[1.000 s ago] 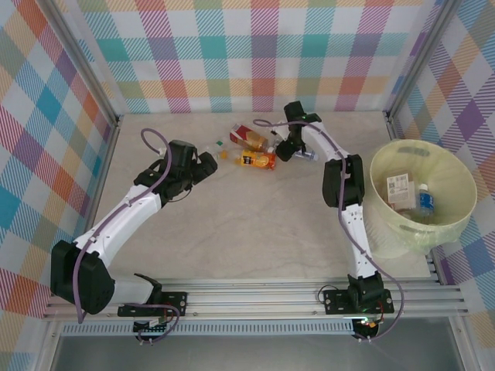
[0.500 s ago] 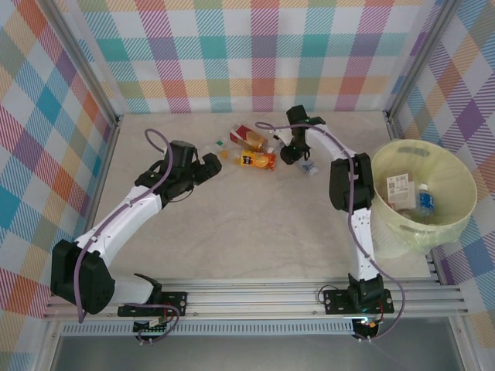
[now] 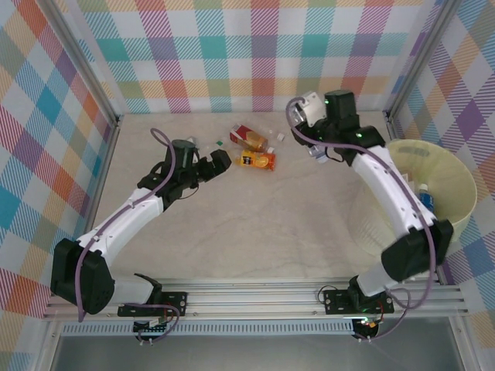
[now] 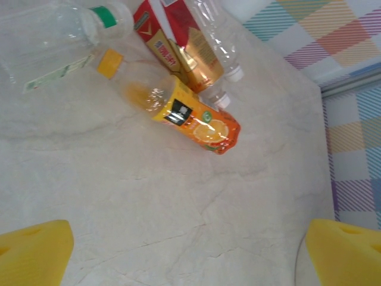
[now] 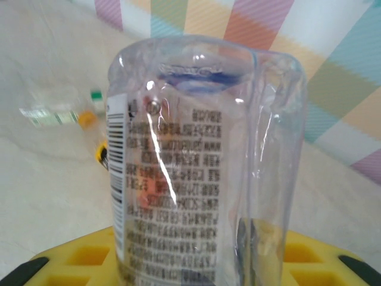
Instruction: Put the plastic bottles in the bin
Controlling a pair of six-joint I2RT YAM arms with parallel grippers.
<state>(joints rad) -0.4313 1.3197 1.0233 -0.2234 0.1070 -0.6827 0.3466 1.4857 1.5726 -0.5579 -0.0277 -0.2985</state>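
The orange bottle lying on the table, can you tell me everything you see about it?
The orange bottle is clear plastic with a yellow cap and a bright orange label showing a black patch and an orange slice. It lies on its side on the pale table, and looks partly filled with orange drink. Another bottle's white cap sits right against it.

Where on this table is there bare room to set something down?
Free: the broad table stretch between both arms, from the orange bottle to the near rail, and the far left corner. Crowded: the bottle cluster at the far middle, beside the left gripper, and the bin at right.
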